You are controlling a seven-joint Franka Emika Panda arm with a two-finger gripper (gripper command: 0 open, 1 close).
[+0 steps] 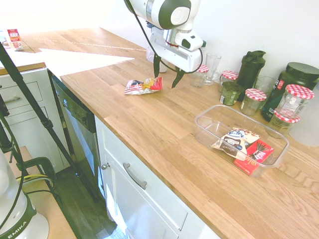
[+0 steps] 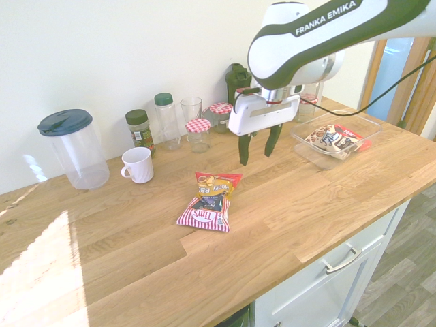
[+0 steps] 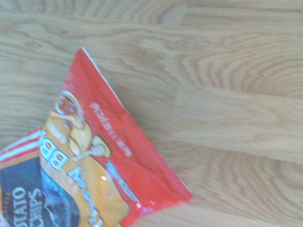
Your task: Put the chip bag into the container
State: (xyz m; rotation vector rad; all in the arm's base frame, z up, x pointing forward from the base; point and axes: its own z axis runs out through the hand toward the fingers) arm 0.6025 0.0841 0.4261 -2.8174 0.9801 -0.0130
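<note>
The chip bag (image 1: 143, 86) (image 2: 208, 200) (image 3: 90, 165) lies flat on the wooden counter, striped red and white at one end, orange and red at the other. My gripper (image 1: 167, 72) (image 2: 257, 146) hangs open above the counter, a short way past the bag's red end and off to the container's side, holding nothing. The container (image 1: 209, 117) (image 2: 303, 139) is a clear low tub farther along the counter, with a white-and-dark snack packet (image 1: 236, 140) and a flat red box (image 1: 254, 156) inside it.
Behind the gripper stand jars with red-checked lids (image 1: 255, 101), glasses (image 1: 211, 67), dark green bottles (image 1: 250, 67), a white mug (image 2: 138, 164) and a large clear pitcher (image 2: 73, 148). The counter's front edge (image 1: 149, 164) runs above drawers.
</note>
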